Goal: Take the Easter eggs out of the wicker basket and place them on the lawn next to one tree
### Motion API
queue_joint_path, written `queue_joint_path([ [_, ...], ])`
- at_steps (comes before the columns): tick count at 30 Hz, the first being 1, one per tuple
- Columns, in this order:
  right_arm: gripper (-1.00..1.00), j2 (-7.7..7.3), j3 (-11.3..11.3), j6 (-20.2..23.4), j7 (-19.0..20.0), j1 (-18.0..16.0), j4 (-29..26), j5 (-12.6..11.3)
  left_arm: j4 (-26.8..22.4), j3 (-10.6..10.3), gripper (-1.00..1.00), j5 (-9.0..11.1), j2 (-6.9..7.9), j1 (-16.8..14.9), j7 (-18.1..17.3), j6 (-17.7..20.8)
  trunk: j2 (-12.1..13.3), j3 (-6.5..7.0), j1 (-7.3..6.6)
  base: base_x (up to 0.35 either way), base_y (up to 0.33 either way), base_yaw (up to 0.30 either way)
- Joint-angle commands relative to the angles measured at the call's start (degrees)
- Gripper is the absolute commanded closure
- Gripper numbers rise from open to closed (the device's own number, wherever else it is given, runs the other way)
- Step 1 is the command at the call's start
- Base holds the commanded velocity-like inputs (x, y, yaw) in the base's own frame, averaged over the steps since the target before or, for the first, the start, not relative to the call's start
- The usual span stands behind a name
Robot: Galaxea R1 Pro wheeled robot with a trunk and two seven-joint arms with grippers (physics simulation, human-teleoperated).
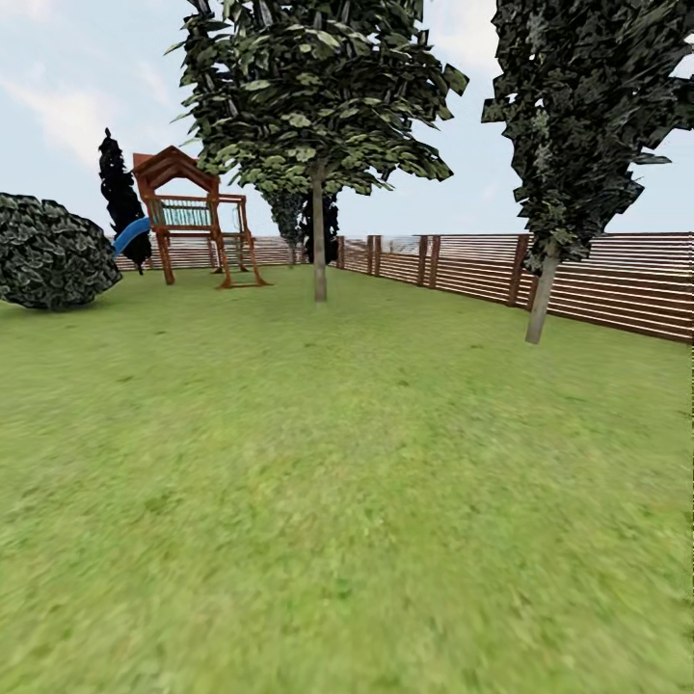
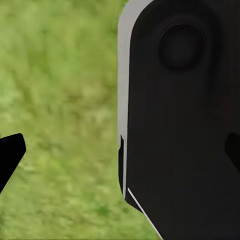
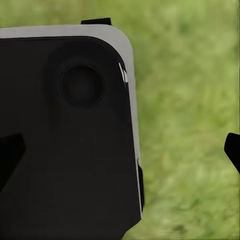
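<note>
I am facing the lawn (image 1: 347, 501) and tree (image 1: 318, 251), both hands being open and empty, risking driving on without locating the unseen basket.

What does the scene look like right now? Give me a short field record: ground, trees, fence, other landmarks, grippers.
ground: lawn, mottled green grass, stretching from the camera to the fence
trees: farther tree with a pale trunk ahead at centre; second tree at the right, close to the fence
fence: brown slatted wooden fence along the right and far side
landmarks: wooden play tower with a blue slide, far left; dark bush at the left edge
grippers: left gripper and right gripper open over grass, beside dark robot body panels
</note>
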Motion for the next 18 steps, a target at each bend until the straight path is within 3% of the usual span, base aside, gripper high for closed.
queue_joint_path([
  [1,-1.0,-0.01,0.1,-0.24,0.0,-0.09,0.18,-0.59,-0.1,0.03,-1.0,0.01,0.02,0.03,0.03,0.01,-0.02,-0.05,0.03,0.325,0.0,-0.053],
  [18,-1.0,-0.06,0.1,-0.33,0.0,-0.09,0.18,-0.64,-0.13,0.03,-1.0,0.01,0.07,0.03,0.05,0.01,-0.02,-0.05,0.03,0.325,0.0,-0.004],
])
